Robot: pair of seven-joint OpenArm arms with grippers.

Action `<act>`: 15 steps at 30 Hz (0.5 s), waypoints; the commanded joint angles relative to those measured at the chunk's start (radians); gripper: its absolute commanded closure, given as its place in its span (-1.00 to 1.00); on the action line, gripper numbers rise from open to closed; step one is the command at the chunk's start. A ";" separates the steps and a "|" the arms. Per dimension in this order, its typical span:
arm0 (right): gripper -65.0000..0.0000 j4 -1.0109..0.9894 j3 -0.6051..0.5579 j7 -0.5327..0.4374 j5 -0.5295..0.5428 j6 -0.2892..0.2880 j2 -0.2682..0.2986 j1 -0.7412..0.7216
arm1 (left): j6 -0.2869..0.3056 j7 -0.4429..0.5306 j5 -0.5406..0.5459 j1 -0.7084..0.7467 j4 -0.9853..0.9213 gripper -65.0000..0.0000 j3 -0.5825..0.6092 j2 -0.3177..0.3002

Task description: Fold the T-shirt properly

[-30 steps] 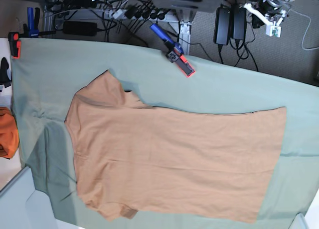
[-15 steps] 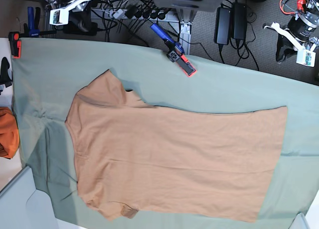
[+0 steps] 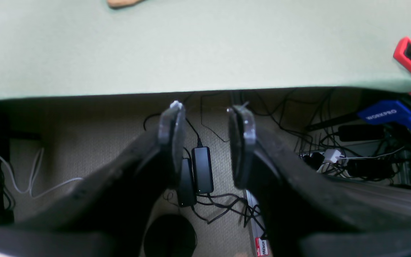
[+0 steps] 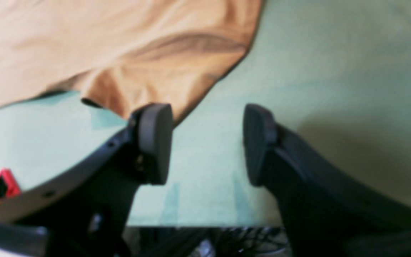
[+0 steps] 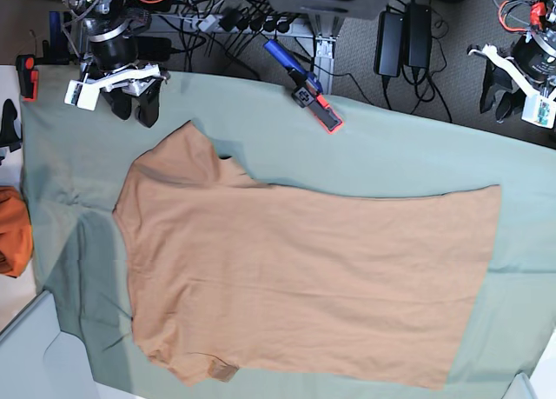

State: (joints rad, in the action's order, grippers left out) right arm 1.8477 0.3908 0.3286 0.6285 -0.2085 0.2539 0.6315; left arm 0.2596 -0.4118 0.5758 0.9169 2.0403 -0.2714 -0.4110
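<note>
Both arms up at the worktop's far edge, right end effector (image 4: 207, 142) and left end effector (image 3: 205, 139) spread and empty; the T-shirt (image 5: 304, 277) looks limp and light, best pinched at sleeve edge and hem corner.

even, soft daylight; right wrist view blurred, both wrist views edge-warped.

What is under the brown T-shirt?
A big green cloth lies under the T-shirt and sticks out on every side. Whatever is under the cloth is covered, so it cannot be seen.
</note>
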 commanded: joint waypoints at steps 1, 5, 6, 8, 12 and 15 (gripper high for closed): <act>0.01 0.003 0.008 -0.016 0.016 0.040 -0.012 -0.007 | 0.006 0.018 0.003 0.008 0.016 0.26 -0.007 -0.017; 0.01 -0.041 -0.006 -0.005 0.038 0.040 -0.087 -0.058 | 0.001 0.019 0.005 0.006 0.016 0.26 -0.007 -0.024; 0.01 -0.053 -0.015 -0.004 0.038 0.040 -0.103 -0.069 | -0.013 0.019 0.005 0.006 0.016 0.26 -0.007 -0.024; 0.01 -0.072 -0.036 -0.002 0.038 0.040 -0.132 -0.092 | -0.046 0.019 0.003 0.006 0.016 0.26 -0.007 -0.024; 0.01 -0.085 -0.069 -0.002 0.032 0.040 -0.187 -0.117 | -0.089 0.018 -0.005 0.006 0.016 0.26 -0.007 -0.024; 0.01 -0.087 -0.078 -0.002 0.025 0.041 -0.226 -0.127 | -0.161 0.018 -0.039 0.005 0.016 0.26 -0.007 -0.024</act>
State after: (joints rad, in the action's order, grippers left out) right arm 1.7470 0.3096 0.3489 0.6498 -0.1974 0.0223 0.5037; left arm 0.1024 -0.4110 0.5339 0.9146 2.0403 -0.2722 -0.4267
